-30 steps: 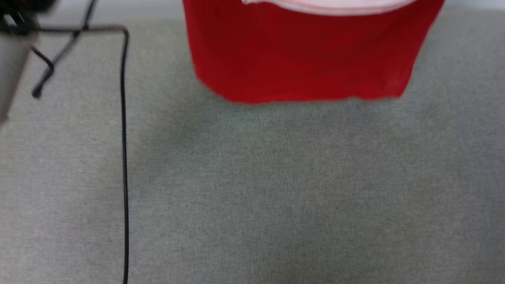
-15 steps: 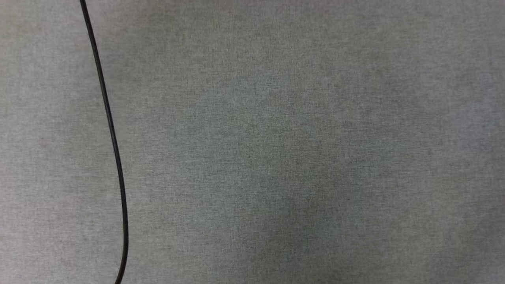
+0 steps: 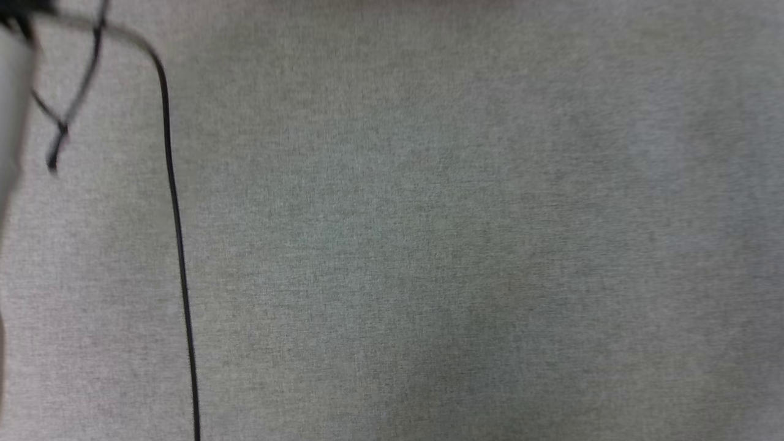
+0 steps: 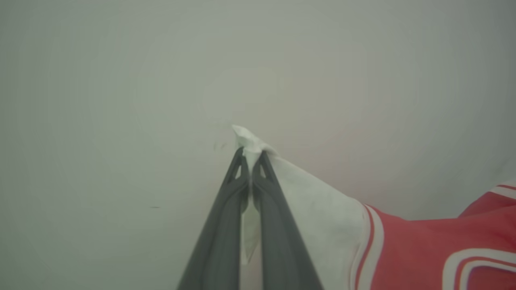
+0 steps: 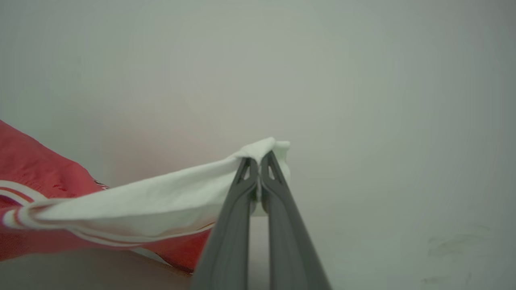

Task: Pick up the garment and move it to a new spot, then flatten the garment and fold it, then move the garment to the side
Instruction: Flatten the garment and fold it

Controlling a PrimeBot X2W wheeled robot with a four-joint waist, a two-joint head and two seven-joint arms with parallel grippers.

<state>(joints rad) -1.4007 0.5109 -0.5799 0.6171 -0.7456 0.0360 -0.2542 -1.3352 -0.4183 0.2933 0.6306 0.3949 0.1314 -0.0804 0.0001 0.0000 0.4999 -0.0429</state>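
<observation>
While my left fingers point(image 4: 251, 161) are pinched shut on a tuft of white sleeve point(image 4: 318, 201), my right fingers point(image 5: 258, 161) are clamped the same way on a second white sleeve point(image 5: 161, 197). Cloth pokes out past the tips on both sides.

The garment point(image 4: 423, 241) is strung between the two grips. In the left wrist view its red body runs off to the lower right corner. In the right wrist view the red body point(image 5: 36, 173) sags toward the lower left.

Red-white striped trim point(image 4: 369, 241) sits where sleeve meets red. There is matching trim point(image 5: 24, 215) on the right-hand side. A curved white-striped band point(image 4: 475, 262) crosses the red at the lower right of the left wrist view.

Lettering: just a dark fleck point(image 5: 98, 184) at the red edge in the right wrist view, too small to read.

The background behind both grips is plain, pale and blurred.

Head view: grey woven surface point(image 3: 459, 245), soft focus. A black cable point(image 3: 177, 245) runs up its left side from the near edge, then bends toward the far left corner. Thinner dark cords point(image 3: 67, 116) and a pale blurred shape point(image 3: 12, 110) sit at the left edge.
</observation>
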